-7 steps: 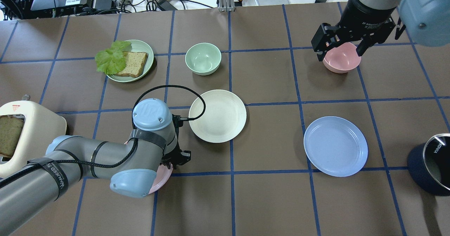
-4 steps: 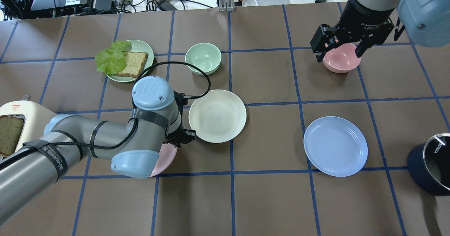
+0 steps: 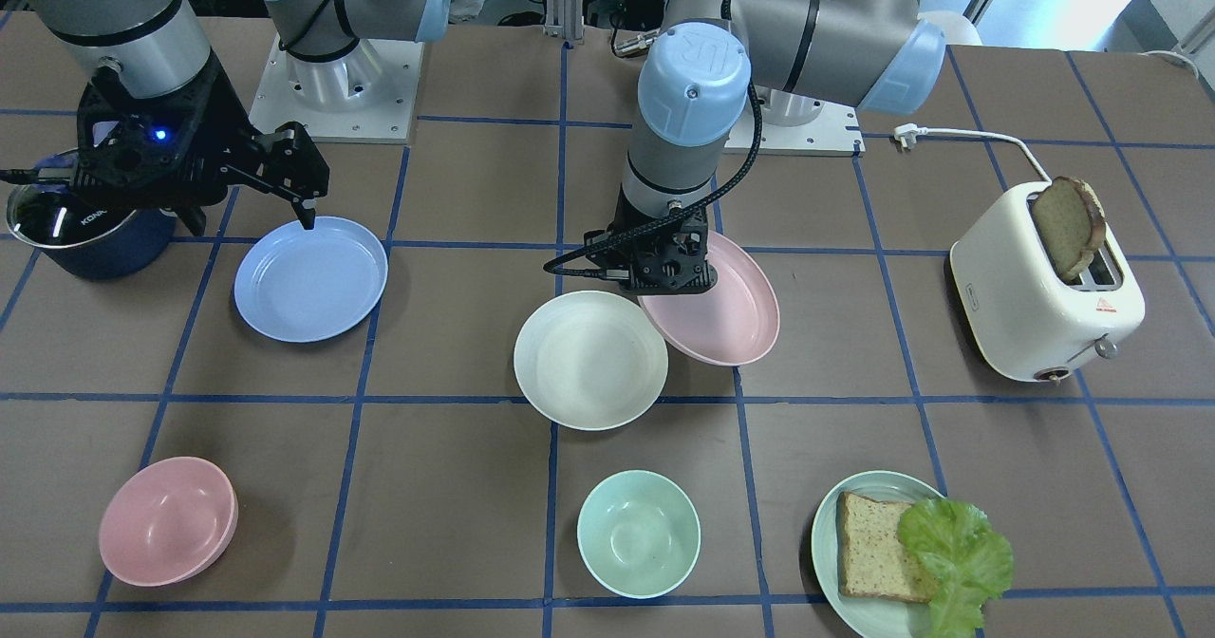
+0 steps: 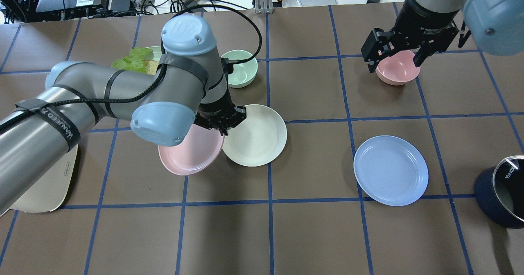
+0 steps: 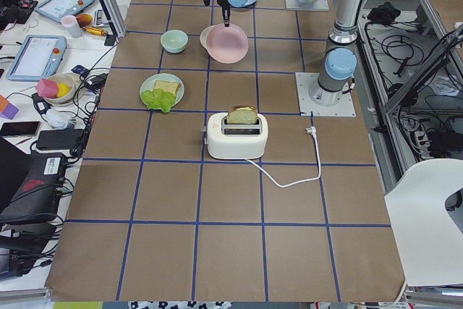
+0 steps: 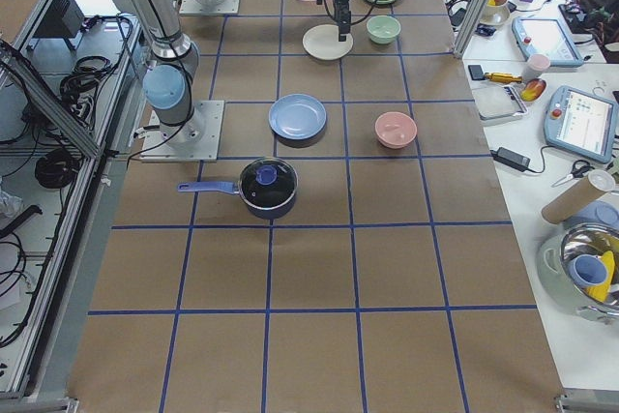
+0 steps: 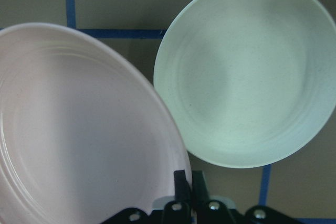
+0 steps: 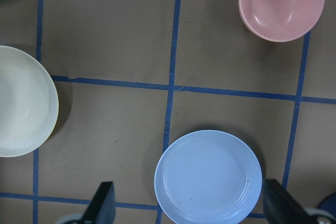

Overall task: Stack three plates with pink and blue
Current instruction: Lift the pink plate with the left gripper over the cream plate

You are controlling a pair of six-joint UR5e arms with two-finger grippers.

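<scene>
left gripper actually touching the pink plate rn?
Touching. In the left wrist view the left gripper is pinched shut on the rim of the pink plate. The front-facing view shows the plate hanging tilted from it.

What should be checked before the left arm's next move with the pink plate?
1. Grip: the left gripper is shut on the rim of the pink plate. Ok.
2. Clearance: the pink plate is lifted off the table and tilted. Ok.
3. Alignment: the pink plate hangs beside the cream plate, with only their edges overlapping. Not ok.
4. Landing spot: the cream plate lies flat with nothing on it. Ok.
5. Other arm: the right gripper is open and far from the cream plate. Ok.
6. Blue plate: flat, alone, not yet stacked. Ok for later pickup.
</scene>
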